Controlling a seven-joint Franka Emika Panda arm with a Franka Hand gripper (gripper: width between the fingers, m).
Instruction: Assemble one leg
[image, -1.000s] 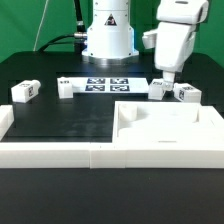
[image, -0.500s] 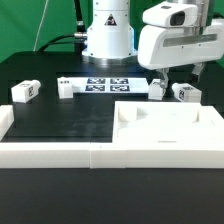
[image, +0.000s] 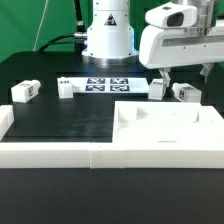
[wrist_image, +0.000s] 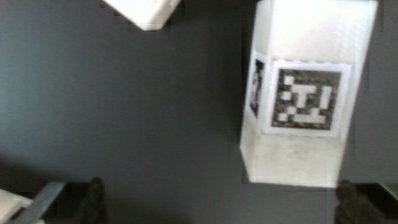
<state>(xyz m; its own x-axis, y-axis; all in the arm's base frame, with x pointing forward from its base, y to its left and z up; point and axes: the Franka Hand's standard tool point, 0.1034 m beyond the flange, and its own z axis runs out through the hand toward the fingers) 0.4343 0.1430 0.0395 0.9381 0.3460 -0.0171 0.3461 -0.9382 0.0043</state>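
Hand: our hand (wrist_image: 222, 200) is released, with the jaws spread wide and nothing between them. Both fingertips (wrist_image: 71, 200) stand clear of every part in the wrist view.
Hand position: in the exterior view it hangs at the upper right of the frame, above two blocks, which we read as lining up for a grasp.
Leg: the leg (wrist_image: 299, 100) lies flat on the bench (wrist_image: 125, 120) with its marker tag (wrist_image: 306, 97) facing up. It sits beneath the hand, nearer one fingertip than the other, and is untouched.
Identity: we take it for either the inner block (image: 160, 87) or the outer block (image: 187, 93), and cannot tell which.
Spare legs: a far block (image: 25, 90) and a near block (image: 66, 86) sit at the left of the frame, well apart from the hand.
Marker board: the marker board (image: 100, 84) lies at upper centre.
Panel: the large white panel (image: 165, 132) fills the lower right and awaits its leg.
Next move: we judge that the hand must centre over the leg before descending, since an off-centre grip could twist the block.
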